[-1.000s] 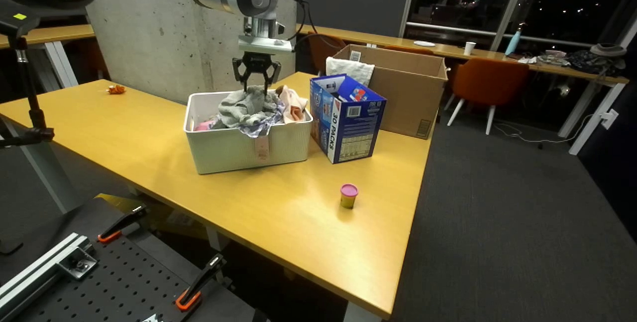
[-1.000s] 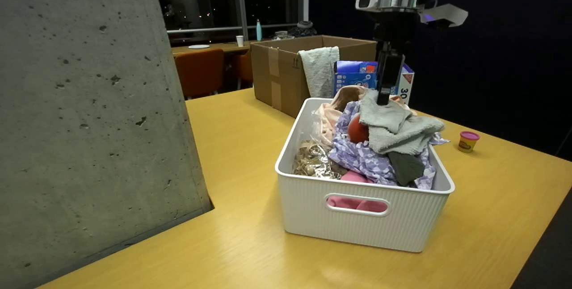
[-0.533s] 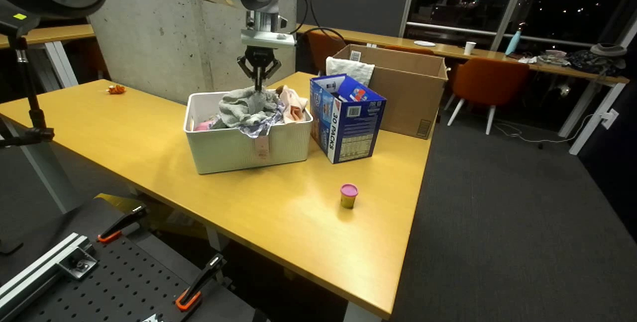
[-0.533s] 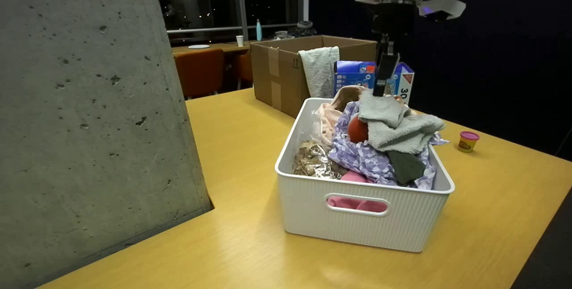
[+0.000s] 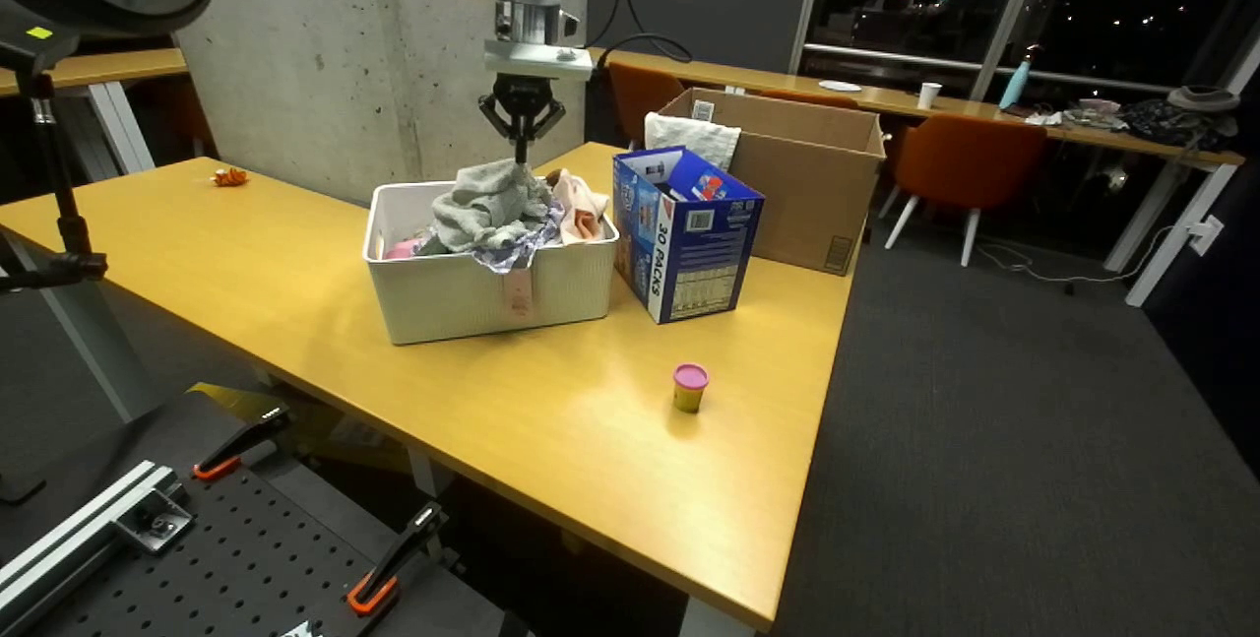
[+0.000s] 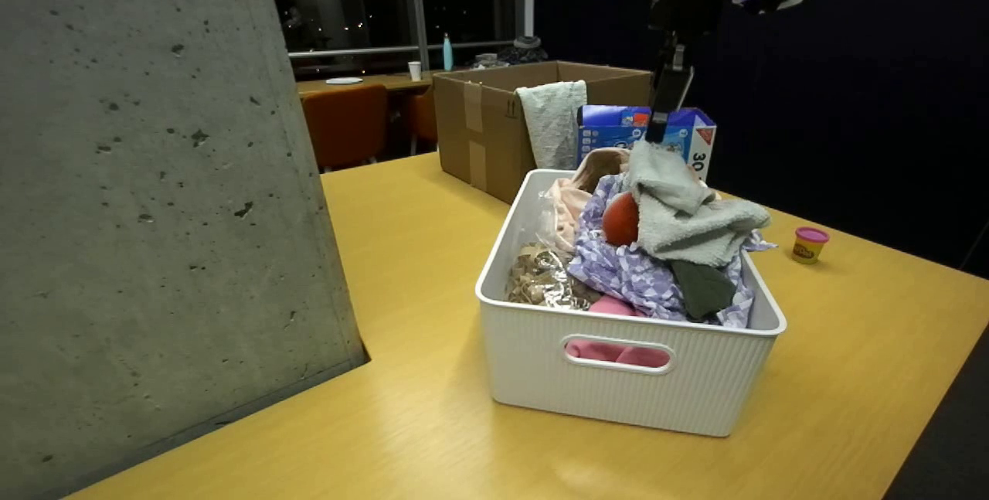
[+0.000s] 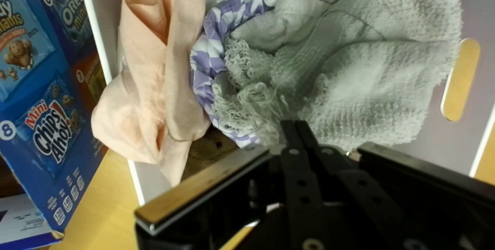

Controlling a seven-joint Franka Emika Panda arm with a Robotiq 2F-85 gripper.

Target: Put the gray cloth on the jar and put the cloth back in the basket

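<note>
Gray cloth (image 6: 688, 223) lay over purple-patterned fabric (image 6: 627, 282) in the white basket (image 6: 529, 365); its raised edge was clamped in the gripper (image 7: 295, 124), presumably so it would lift free and hang loose; the jar (image 5: 690, 388) stood well apart, likely leaving room for draping.

Gray cloth (image 5: 487, 209): lies rumpled in white ribbed basket (image 5: 453, 307), peaks up at its 1 o'clock in an exterior view. Jar (image 5: 690, 389), yellow, pink-lidded: stands upright, apart from basket, at its 4 o'clock.
</note>
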